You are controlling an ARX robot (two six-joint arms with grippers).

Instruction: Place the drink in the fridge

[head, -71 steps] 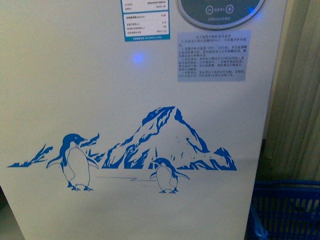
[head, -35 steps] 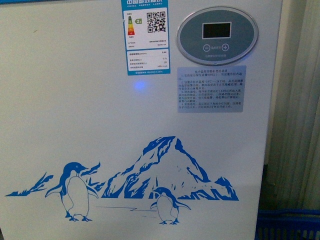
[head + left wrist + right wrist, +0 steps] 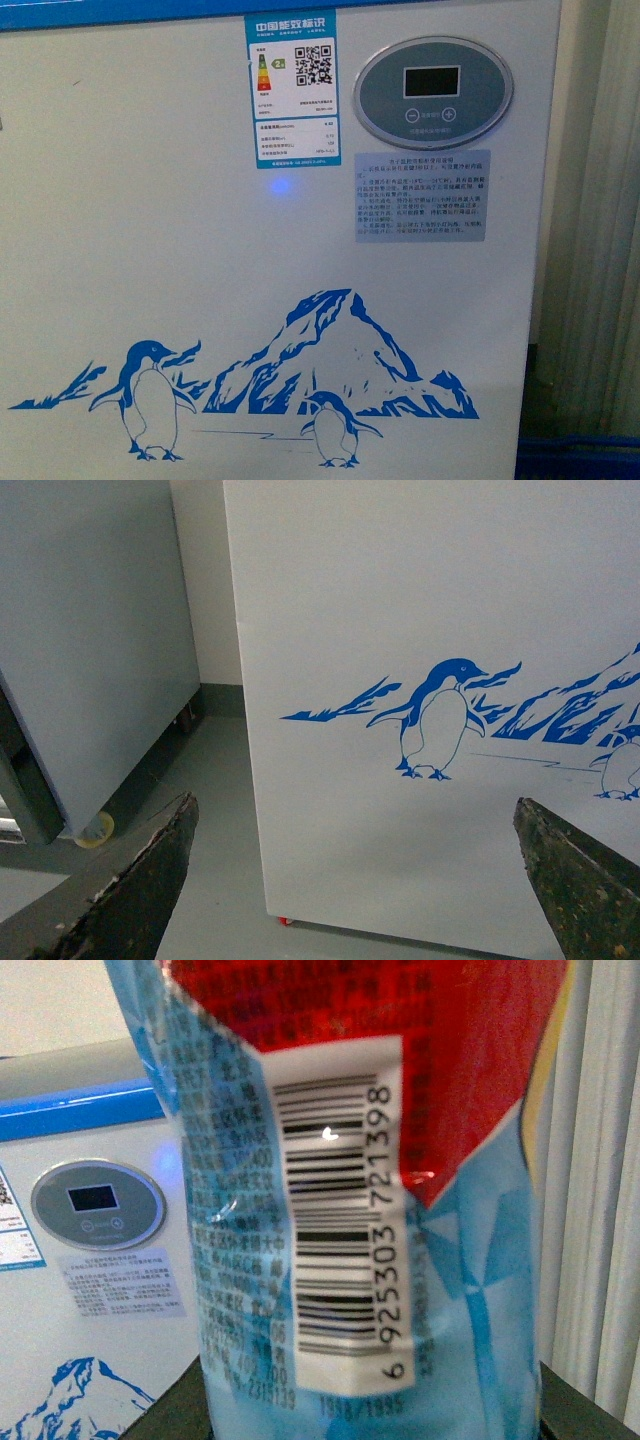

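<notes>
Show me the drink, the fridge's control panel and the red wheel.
drink point(image 3: 335, 1210), right wrist view, barcode label.
control panel point(image 3: 433, 92), front view, its centre.
red wheel point(image 3: 285, 921), left wrist view, visible underside.

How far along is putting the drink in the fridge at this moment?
Done: the drink sits clamped in the right gripper, and the fridge front fills the front view. In hand: the approach, left gripper open and empty. Left: getting the drink inside; the lid is out of view, so its state is unknown.
</notes>
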